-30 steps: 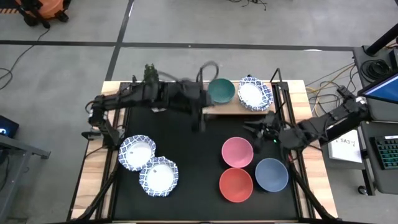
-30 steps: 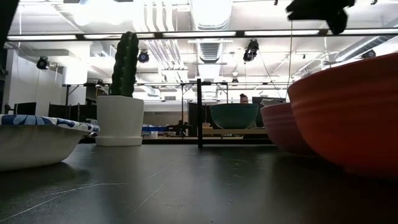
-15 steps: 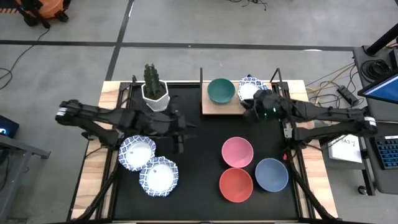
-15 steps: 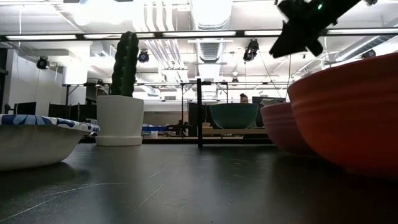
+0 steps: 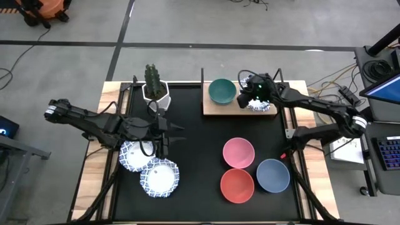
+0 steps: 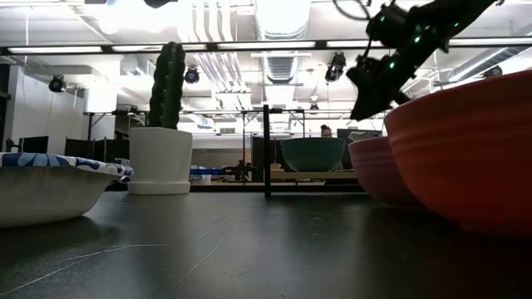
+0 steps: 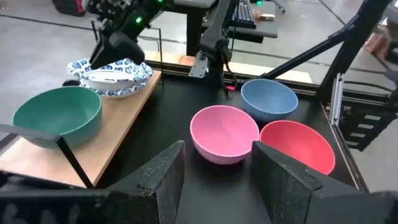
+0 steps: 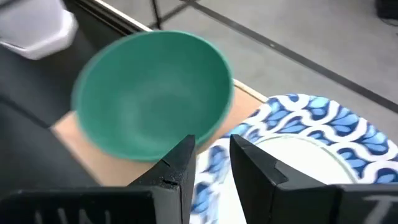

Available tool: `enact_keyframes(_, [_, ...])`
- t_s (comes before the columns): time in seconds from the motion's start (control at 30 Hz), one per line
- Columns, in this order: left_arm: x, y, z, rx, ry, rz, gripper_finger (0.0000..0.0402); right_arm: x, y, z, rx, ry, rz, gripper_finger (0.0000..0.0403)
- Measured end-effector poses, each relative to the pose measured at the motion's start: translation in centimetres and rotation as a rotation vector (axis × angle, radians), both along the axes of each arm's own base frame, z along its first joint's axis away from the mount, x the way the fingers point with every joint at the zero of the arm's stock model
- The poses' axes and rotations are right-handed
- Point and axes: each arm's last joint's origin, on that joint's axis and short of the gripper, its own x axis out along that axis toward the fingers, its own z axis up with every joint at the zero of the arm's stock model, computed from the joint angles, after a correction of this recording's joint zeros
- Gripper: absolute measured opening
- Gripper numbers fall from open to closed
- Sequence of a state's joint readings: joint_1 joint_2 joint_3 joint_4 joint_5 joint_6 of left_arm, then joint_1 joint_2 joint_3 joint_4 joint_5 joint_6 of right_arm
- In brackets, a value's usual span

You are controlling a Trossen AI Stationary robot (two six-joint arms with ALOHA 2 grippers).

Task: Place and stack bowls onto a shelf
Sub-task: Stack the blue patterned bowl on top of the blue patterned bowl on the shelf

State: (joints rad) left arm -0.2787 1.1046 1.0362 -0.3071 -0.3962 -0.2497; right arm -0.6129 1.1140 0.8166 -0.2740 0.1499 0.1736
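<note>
The light-wood shelf (image 5: 219, 106) stands at the table's far side. It carries a green bowl (image 5: 222, 91) and, on its right, blue-patterned white bowls (image 5: 262, 103), seemingly two stacked (image 7: 112, 70). My right gripper (image 8: 212, 162) is open just above their rim on the side facing the green bowl (image 8: 155, 93). My left gripper (image 5: 170, 134) hovers open over the table, right of two more patterned bowls (image 5: 137, 154) (image 5: 160, 177) resting there. Pink (image 5: 239, 153), red (image 5: 237, 185) and blue (image 5: 273, 175) bowls sit on the table's near right. My right gripper comes slanting down from the table's right, its fingers (image 8: 177, 165) on either side of the patterned rim (image 8: 210, 163) nearest the green bowl. I cannot tell whether they touch it. The bowls rest on the shelf.
A cactus in a white faceted pot (image 5: 156, 89) stands at the far left of the black tabletop, left of the shelf's black posts (image 5: 202, 78). Bare tabletop lies between the left bowls and the pink bowl (image 7: 224, 134).
My left gripper has drawn back from the shelf toward the near left, ending beside the two patterned bowls on the table. My right gripper has swung from over the table beside the pink bowl toward the far edge, arriving above the shelf's right-hand bowls. No bowl has moved.
</note>
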Motion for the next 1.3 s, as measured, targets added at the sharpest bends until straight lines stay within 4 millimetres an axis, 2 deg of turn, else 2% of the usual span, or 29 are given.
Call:
enact_keyframes(0.13, [-0.4, 0.1, -0.7, -0.015, 0.014, 0.007, 0.0168, 0.5, -1.2, -0.8, 0.004, 0.053, -0.005, 0.0089])
enact_keyframes(0.33, [-0.5, 0.1, -1.1, -0.022, 0.026, 0.010, 0.0168, 1.2, -2.1, -1.0, -0.002, 0.084, -0.006, 0.0089])
enact_keyframes(0.7, [-0.4, -0.1, -1.2, -0.026, 0.031, 0.004, 0.0168, 1.1, -2.1, -2.0, 0.024, 0.142, -0.028, 0.0089])
enact_keyframes(1.1, [-0.3, -0.1, -1.3, -0.047, 0.031, 0.012, 0.0168, 0.6, -1.7, -0.6, -0.013, 0.090, -0.030, 0.0089])
enact_keyframes(1.3, [-0.2, -0.2, -1.4, -0.056, 0.035, 0.014, 0.0168, 0.9, -2.0, -1.5, -0.001, 0.102, -0.033, 0.0089])
